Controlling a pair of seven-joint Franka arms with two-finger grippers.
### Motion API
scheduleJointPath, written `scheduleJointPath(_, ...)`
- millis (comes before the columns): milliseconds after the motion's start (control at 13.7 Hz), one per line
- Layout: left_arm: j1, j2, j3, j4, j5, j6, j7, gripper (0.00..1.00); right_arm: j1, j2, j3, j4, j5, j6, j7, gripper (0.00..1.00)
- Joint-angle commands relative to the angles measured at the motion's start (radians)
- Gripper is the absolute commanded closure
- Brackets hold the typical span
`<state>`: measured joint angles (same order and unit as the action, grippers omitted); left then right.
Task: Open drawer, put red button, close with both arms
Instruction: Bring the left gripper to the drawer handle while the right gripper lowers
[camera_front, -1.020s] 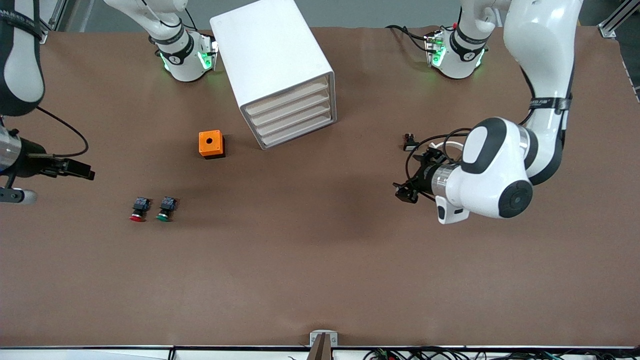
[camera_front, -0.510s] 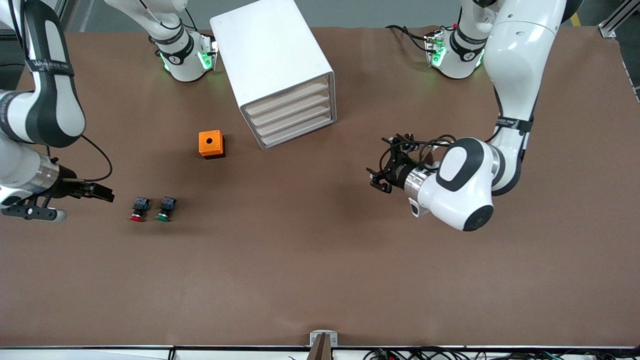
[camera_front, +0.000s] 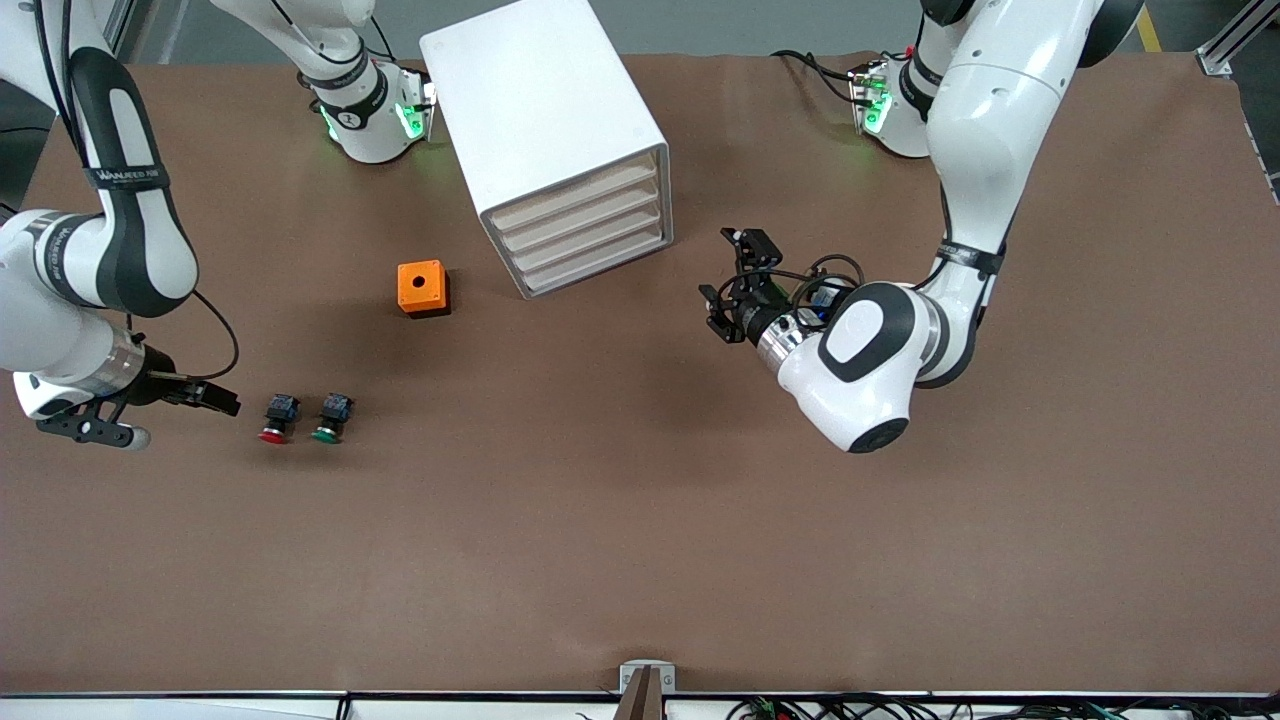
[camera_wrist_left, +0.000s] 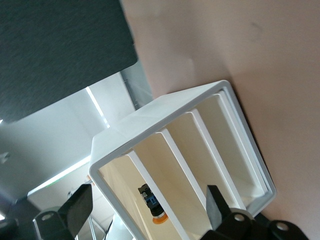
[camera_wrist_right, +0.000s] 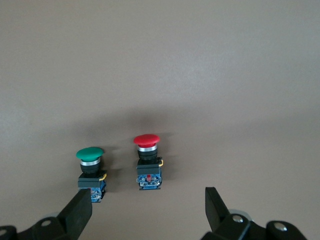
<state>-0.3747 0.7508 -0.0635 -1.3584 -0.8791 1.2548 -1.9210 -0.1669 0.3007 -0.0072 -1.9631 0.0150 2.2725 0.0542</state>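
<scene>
In the front view, you had the cabinet (camera_front: 560, 140) standing near the robots' bases with its four drawer fronts turned toward the left arm's end of the table, all of them shut. The drawer (camera_front: 578, 205) you meant to open was therefore untouched. Your left gripper (camera_front: 735, 285) hung over bare table just beside those fronts, pointed at them, so I judge you were lining up a pull. Your right gripper (camera_front: 205, 397) hung well above and short of the red button (camera_front: 278, 417), which lay on the table beside the green button (camera_front: 330, 416), both nearer the camera than the orange box (camera_front: 422, 288).

In the left wrist view, the cabinet's stacked drawer fronts (camera_wrist_left: 200, 165) took up the lower middle of the frame, and the left gripper's fingers (camera_wrist_left: 80, 210) stood spread apart, holding nothing, ready to take a front edge.

In the right wrist view, the red button (camera_wrist_right: 148, 160) lay beyond the gap between the released, empty fingers (camera_wrist_right: 216, 207) of your right gripper, apart from both, with the green button (camera_wrist_right: 90, 167) just beside it. That centring suggests you chose the red one.
</scene>
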Motion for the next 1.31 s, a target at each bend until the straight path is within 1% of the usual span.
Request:
scheduleJointPath(0,-0.013,0.057,-0.001,0.030,-0.055,-0.041,-0.087,0.00,0.001,0.009,0.010,-0.022,-0.001,0.047,0.039,0.00)
scheduleJointPath(291,-0.029,0.143,-0.001,0.032,-0.132,-0.048,-0.203,0.00,0.003,0.015,0.010,-0.132,-0.004,0.215,0.039,0.00)
scheduleJointPath(437,-0.046,0.166,-0.001,0.030,-0.178,-0.049,-0.265,0.00,0.010,0.037,0.010,-0.146,-0.004,0.254,0.039,0.00)
scheduleJointPath(583,-0.069,0.180,0.001,0.028,-0.193,-0.048,-0.299,0.00,0.010,0.078,0.010,-0.146,-0.004,0.292,0.039,0.00)
scheduleJointPath(728,-0.076,0.188,0.001,0.030,-0.221,-0.046,-0.299,0.30,0.010,0.110,0.010,-0.151,-0.004,0.338,0.039,0.00)
scheduleJointPath(801,-0.082,0.193,0.001,0.030,-0.224,-0.043,-0.297,0.40,0.010,0.112,0.010,-0.163,-0.004,0.346,0.042,0.00)
scheduleJointPath(874,-0.093,0.196,0.001,0.030,-0.227,-0.041,-0.297,0.47,0.010,0.112,0.010,-0.177,-0.004,0.364,0.048,0.00)
scheduleJointPath(947,-0.104,0.197,0.001,0.030,-0.239,-0.040,-0.294,0.50,0.016,0.115,0.010,-0.192,-0.004,0.389,0.050,0.00)
scheduleJointPath(1092,-0.112,0.211,0.001,0.032,-0.242,-0.019,-0.291,0.50,0.021,0.120,0.010,-0.218,-0.004,0.427,0.052,0.00)
scheduleJointPath(1238,-0.119,0.217,0.001,0.032,-0.244,0.017,-0.291,0.50,0.021,0.120,0.010,-0.229,-0.004,0.432,0.074,0.00)
